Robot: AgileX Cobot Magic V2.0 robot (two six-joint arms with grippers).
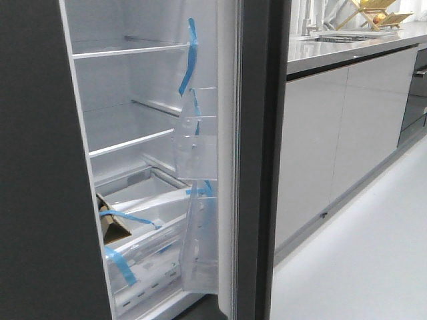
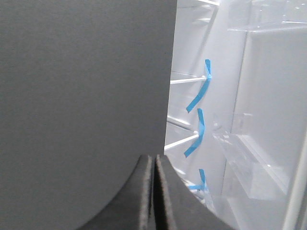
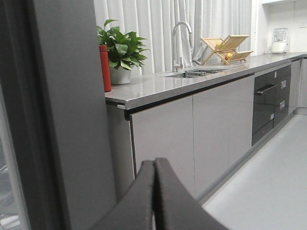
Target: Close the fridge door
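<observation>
Looking through the front camera, I saw the fridge door (image 1: 257,167) standing open and nearly edge-on to me, between the lit fridge interior (image 1: 143,100) and the kitchen cabinets (image 1: 317,147). Its white lining faced the shelves.

Neither arm showed in that view, so I went by the wrist cameras. The right gripper (image 3: 154,196) had its two fingers pressed flat together with nothing between them. The door's dark outer face (image 3: 62,120) rose close beside it, though I could not tell whether they touched. The left gripper (image 2: 153,191) was closed the same way, also empty. It sat in front of the matching dark-grey panel (image 2: 81,96), near that panel's edge. The door's white inner side (image 2: 268,96) lay beyond the opening, well apart from those fingers.

Counting what I could:
- Door bins: two clear bins on the door, an upper one (image 1: 197,137) and a lower one (image 1: 200,247).
- Shelves: two white-edged shelves (image 1: 130,50) inside.
- Tape: three blue tape strips (image 2: 204,86) in the left wrist view (more showed from the front, some overlapping, so I left those uncounted).
- Cardboard: one brown piece (image 1: 113,227) down by the drawers.
- Cabinets: two glossy light-grey fronts under the counter (image 3: 192,81).
- On the counter: one potted plant (image 3: 120,48), one red bottle (image 3: 104,67) and one tap (image 3: 178,43).
</observation>
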